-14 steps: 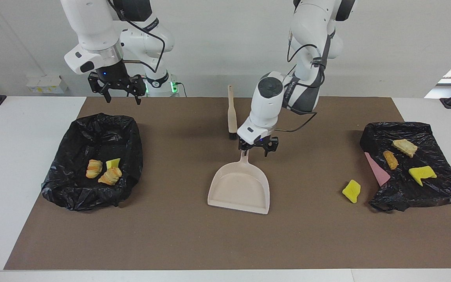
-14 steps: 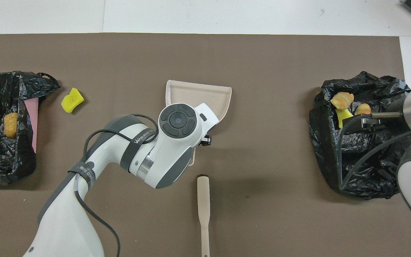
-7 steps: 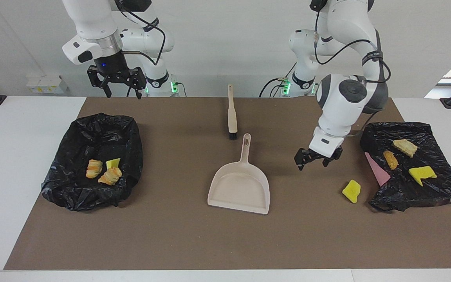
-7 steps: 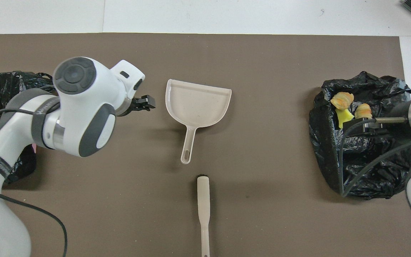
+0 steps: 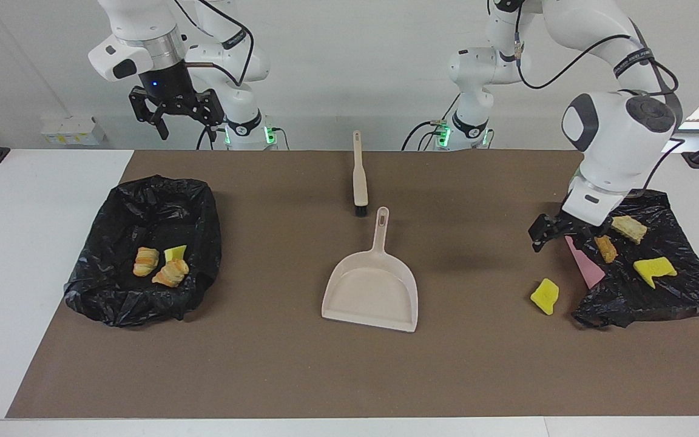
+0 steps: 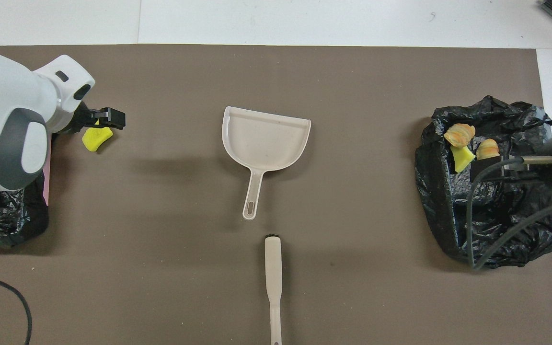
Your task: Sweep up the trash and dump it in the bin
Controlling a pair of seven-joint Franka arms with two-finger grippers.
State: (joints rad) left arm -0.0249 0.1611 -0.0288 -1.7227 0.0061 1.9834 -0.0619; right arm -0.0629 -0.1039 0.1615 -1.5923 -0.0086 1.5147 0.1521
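1. At the left arm's end of the table, left gripper (image 5: 559, 233) hangs empty, jaws apart, above the black bag's edge; right gripper (image 5: 178, 112) waits, released, high above the black-lined bin (image 5: 91, 285).
2. Judgement: grip the beige plastic dustpan (image 5: 374, 291) and beige brush (image 5: 359, 176) low on their handles.
3. Count: seven trash bits; three in bin, three on the crumpled black bag (image 5: 677, 291), one yellow sponge piece (image 5: 545, 295) on the mat.

Left gripper (image 5: 554, 235) hangs low and empty, jaws apart, over the mat's edge by the crumpled bag (image 5: 647, 285) at its end. Three bits sit on that bag; one yellow sponge (image 5: 545, 296) lies loose on the mat (image 5: 276, 364) just beside it. Dustpan (image 5: 372, 285) sits mid-mat, brush (image 5: 359, 176) nearer the robots. Right gripper (image 5: 175, 115) waits high, open, above the bin (image 5: 143, 255), which holds three bits.
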